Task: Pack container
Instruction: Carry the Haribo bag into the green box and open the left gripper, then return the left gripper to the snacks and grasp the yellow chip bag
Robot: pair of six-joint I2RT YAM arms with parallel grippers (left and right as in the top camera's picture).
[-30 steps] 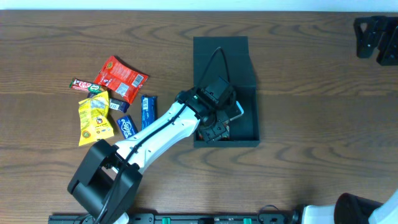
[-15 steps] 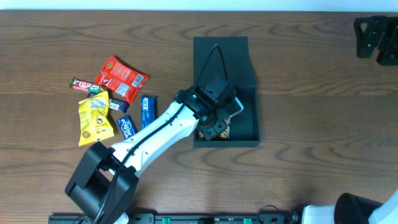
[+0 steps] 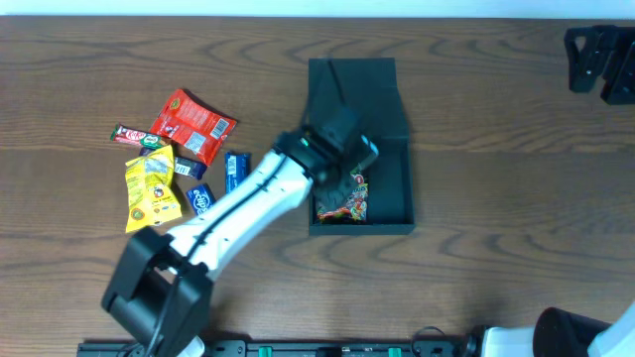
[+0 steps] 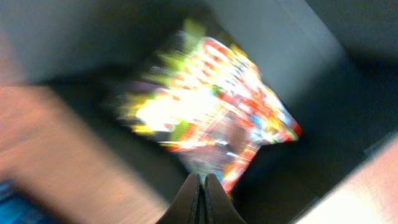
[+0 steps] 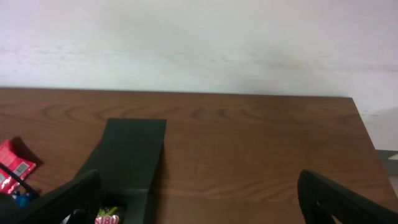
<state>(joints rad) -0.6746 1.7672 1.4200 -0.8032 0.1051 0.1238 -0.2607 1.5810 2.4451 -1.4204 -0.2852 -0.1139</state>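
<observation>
Overhead: one packet in, pile waiting

Mid-table: container [image 3: 395,193], flap lid open toward the far edge. Its near left corner holds a colourful packet [image 3: 344,203]. Just above hangs the left gripper [image 4: 200,186], jaws pressed together on nothing. At the far right corner the right gripper [image 5: 199,180] parks, jaws spread wide. Likely next: fetch from the snacks near the left edge. Lift clear of the container wall first, spread jaws, take the blue bar [image 3: 236,172] across its narrow width.

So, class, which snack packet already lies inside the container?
The multicoloured packet: it alone lies inside the container. The red packet, the yellow packet and the rest lie outside on the table.
</observation>
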